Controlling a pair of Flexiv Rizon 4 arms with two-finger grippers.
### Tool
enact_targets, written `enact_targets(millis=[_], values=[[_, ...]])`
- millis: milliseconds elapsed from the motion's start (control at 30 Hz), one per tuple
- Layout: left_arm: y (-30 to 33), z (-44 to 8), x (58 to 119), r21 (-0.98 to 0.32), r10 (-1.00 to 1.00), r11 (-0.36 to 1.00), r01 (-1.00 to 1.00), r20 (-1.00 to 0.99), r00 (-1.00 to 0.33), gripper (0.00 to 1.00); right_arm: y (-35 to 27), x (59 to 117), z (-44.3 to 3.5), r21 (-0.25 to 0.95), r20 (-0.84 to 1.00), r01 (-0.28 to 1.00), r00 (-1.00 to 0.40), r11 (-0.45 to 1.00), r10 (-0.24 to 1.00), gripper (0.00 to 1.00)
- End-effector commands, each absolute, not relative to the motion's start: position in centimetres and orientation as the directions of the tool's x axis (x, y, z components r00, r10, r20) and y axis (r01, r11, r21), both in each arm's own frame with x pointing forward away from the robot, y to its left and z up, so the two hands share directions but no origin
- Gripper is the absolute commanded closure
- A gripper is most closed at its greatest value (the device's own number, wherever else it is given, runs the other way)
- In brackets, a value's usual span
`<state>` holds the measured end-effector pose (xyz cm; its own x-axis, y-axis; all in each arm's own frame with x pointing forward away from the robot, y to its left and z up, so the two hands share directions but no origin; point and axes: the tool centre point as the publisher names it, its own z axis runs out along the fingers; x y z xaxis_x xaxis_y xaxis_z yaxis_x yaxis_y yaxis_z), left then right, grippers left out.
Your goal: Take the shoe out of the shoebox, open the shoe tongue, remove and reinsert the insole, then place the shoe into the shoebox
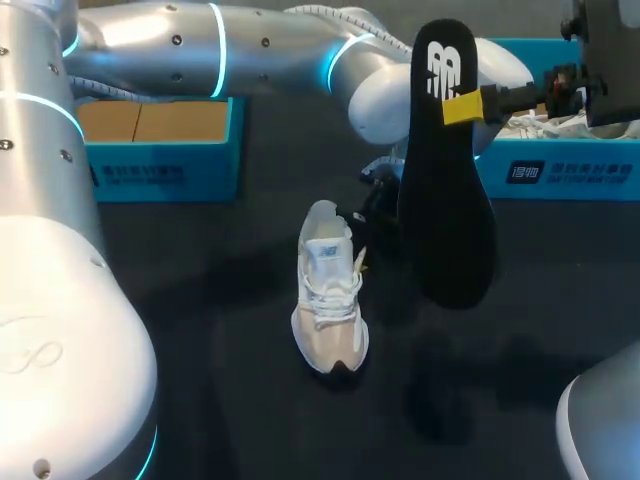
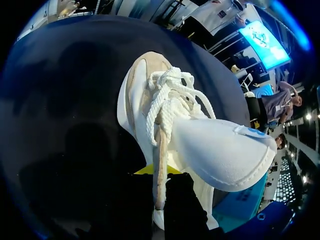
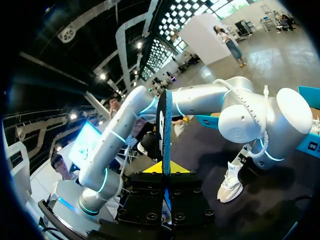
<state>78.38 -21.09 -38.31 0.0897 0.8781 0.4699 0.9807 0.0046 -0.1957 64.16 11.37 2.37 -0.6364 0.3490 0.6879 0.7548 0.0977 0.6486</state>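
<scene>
Two holds: I am pinching the black insole (image 1: 445,220) in my right gripper (image 1: 462,105) above the dark table (image 1: 200,320), and clamping the white shoe (image 1: 328,300) by its collar in my left gripper (image 2: 159,175); shoebox (image 1: 160,172) behind

Black insole (image 1: 445,200) held upright above the bench (image 1: 220,330), pinched near its upper end by the right claw (image 1: 462,105). White-and-beige shoe (image 1: 330,300) set on the bench, toe toward the camera. Left claw (image 1: 365,225) placed at the shoe's collar. Blue shoebox (image 1: 160,165) seen far left, second blue box (image 1: 560,175) far right.
</scene>
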Motion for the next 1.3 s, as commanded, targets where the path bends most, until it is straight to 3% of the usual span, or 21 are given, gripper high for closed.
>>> enact_targets(millis=[33,267,1000,1300], values=[[-20.6,-38.1,78.7,-0.195,0.882,0.009,0.981,0.463,0.084,1.00,11.7,64.4,2.4,0.646,0.689,0.756,-0.635,0.100,0.349,1.00],[-20.0,-36.4,79.3,-0.168,0.901,0.037,0.985,0.432,0.040,1.00,11.7,64.4,2.4,0.646,0.689,0.756,-0.635,0.100,0.349,1.00],[-20.9,-38.1,77.4,-0.156,0.868,-0.044,0.987,0.483,0.115,1.00,11.7,64.4,2.4,0.646,0.689,0.756,-0.635,0.100,0.349,1.00],[-20.9,-39.0,77.5,-0.153,0.862,-0.009,0.988,0.500,0.085,1.00,11.7,64.4,2.4,0.646,0.689,0.756,-0.635,0.100,0.349,1.00]])
